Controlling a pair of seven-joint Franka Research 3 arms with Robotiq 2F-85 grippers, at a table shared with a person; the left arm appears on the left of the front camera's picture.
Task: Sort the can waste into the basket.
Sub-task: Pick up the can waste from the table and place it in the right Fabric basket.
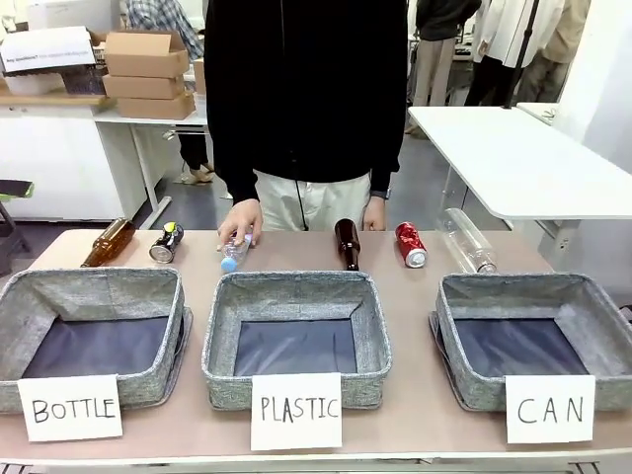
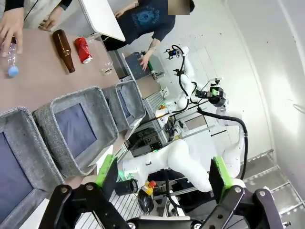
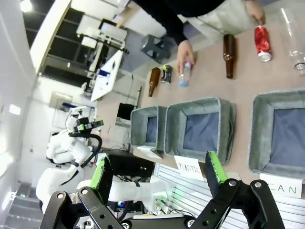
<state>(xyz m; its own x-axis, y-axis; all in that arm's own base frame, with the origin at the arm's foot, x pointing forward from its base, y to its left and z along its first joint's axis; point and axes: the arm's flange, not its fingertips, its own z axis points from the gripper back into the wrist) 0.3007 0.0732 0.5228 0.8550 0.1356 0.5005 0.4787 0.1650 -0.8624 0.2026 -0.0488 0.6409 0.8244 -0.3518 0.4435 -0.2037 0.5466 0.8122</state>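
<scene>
The red can (image 1: 411, 244) lies on its side at the table's far edge, behind the grey basket (image 1: 452, 326) with the "CAN" card. The dark can (image 1: 166, 242) lies far left, behind the "BOTTLE" basket. In the right wrist view I see the red can (image 3: 262, 43), the dark can (image 3: 166, 74) and the CAN basket (image 3: 259, 129) far below my right gripper (image 3: 158, 179), which is open and holds nothing. My left gripper (image 2: 163, 181) is also open and holds nothing, high above the table, with the red can (image 2: 82, 49) and the CAN basket (image 2: 128, 102) far off.
A person stands at the far side with one hand (image 1: 240, 219) on a small clear bottle (image 1: 235, 252). Brown bottles (image 1: 109, 242) (image 1: 347, 244) and a large clear bottle (image 1: 467, 240) lie along the far edge. The "BOTTLE" basket (image 1: 20, 306) and "PLASTIC" basket (image 1: 222, 326) stand left of the CAN basket.
</scene>
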